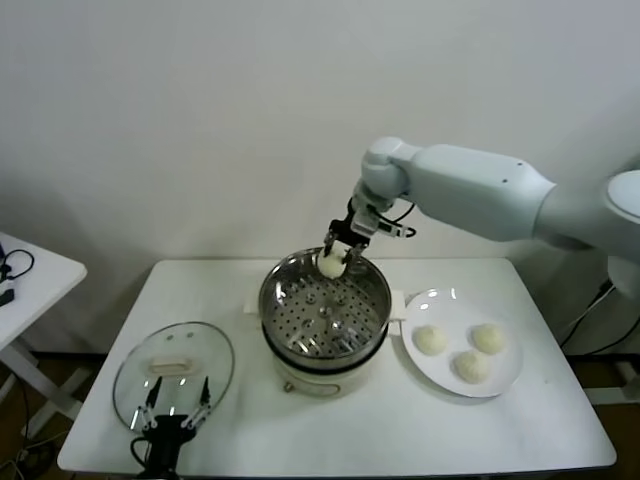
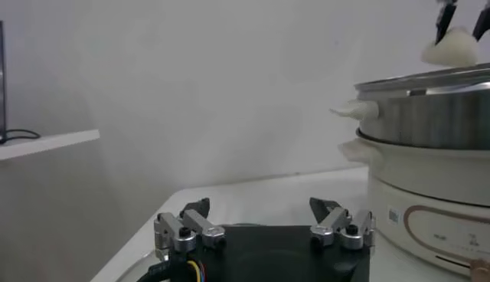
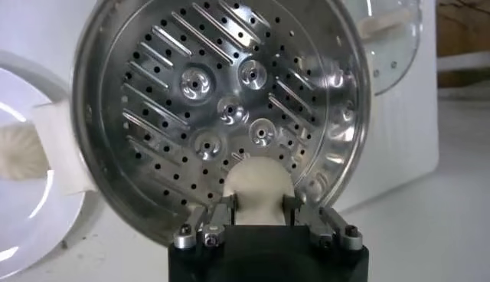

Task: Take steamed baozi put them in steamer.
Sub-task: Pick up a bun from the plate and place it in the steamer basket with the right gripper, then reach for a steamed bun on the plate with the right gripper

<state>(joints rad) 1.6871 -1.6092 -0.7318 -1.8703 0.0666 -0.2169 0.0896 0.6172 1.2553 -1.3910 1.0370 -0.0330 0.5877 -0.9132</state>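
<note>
Right gripper (image 1: 338,252) is clamped on 1 baozi (image 1: 331,265), holding it over the far rim of the steamer (image 1: 300,345), just above the basket. From the right wrist view the bun (image 3: 259,190) bulges between the jaws, perforated floor directly below.

Risks as I read it:
- Bun hangs close to the rim, not the centre. Release here and it may clip the edge and roll off behind the pot.
- Soft dough squeezed that hard may stick to a pad and lift back out on retreat.
- Fingers going lower could knock the steel wall and shift the basket on its white base.

3 more buns sit on the white plate (image 1: 430,370), just beside the steamer on the robot's right.

Left gripper (image 1: 175,412) is idle at the near edge, fingers spread, over the glass lid (image 1: 135,385).

Surface: white table (image 1: 350,430), lid, steamer and plate in a row. Plain white wall behind, a second white table (image 1: 40,275) off to the left.
</note>
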